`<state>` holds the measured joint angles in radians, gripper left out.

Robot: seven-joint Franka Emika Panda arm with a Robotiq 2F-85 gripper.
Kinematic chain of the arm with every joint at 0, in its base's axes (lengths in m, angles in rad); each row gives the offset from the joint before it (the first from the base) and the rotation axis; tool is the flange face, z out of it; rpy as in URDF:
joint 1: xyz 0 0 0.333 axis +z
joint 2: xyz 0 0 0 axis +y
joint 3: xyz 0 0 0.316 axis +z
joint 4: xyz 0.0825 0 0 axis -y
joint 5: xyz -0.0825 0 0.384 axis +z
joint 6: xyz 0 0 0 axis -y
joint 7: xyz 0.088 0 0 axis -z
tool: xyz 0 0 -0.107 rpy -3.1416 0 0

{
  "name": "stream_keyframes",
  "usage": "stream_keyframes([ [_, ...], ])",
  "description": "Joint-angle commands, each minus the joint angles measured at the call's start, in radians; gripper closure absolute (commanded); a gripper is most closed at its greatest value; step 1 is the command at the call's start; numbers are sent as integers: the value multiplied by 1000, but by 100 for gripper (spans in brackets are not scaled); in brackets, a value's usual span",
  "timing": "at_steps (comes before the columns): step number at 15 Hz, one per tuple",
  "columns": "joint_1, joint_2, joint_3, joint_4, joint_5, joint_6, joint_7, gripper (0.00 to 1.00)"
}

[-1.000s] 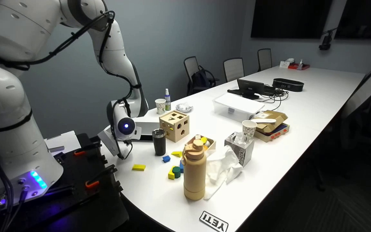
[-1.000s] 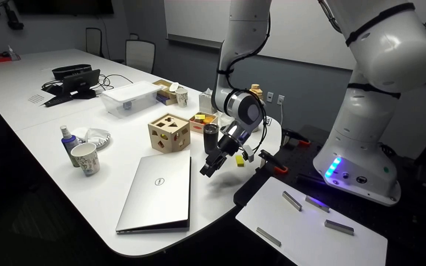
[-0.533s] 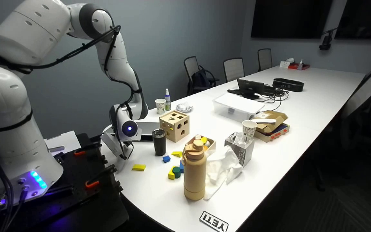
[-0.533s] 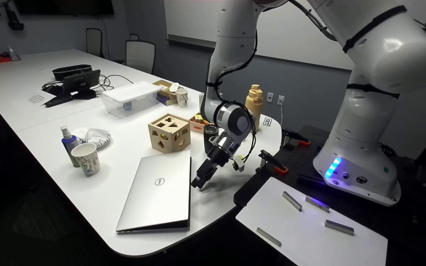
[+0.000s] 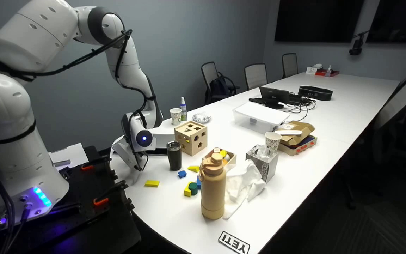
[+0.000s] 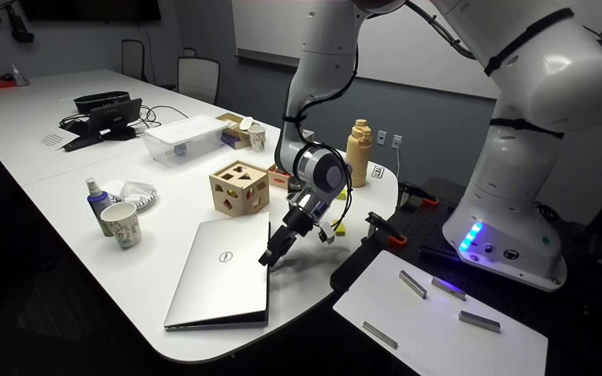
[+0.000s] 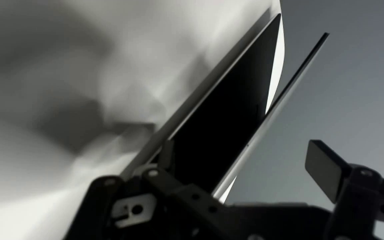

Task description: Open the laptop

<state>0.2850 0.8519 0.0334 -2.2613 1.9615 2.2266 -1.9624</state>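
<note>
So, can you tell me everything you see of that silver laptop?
The laptop is thin, with a smooth silver-grey, metal-looking lid bearing a round logo. It lies on the white table near its edge, close to the wooden cube. The lid is partly raised, the gap widest towards the end effector, and the wrist view shows a black interior. There, the lid's edge runs between the open fingers; whether they touch it, I can't tell.

Pincer (image 6: 269,262) at edge of slightly ajar laptop (image 6: 221,274)
</note>
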Motion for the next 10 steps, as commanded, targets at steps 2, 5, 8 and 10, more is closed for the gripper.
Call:
stream_keyframes([
  [2, 12, -24, 9, 4, 15, -1, 14, 0],
  [5, 13, -40, 20, 8, 14, -5, 21, 0],
  [8, 12, -78, 30, -5, 6, -9, 34, 0],
  [10, 9, -105, 35, -26, 1, -15, 41, 0],
])
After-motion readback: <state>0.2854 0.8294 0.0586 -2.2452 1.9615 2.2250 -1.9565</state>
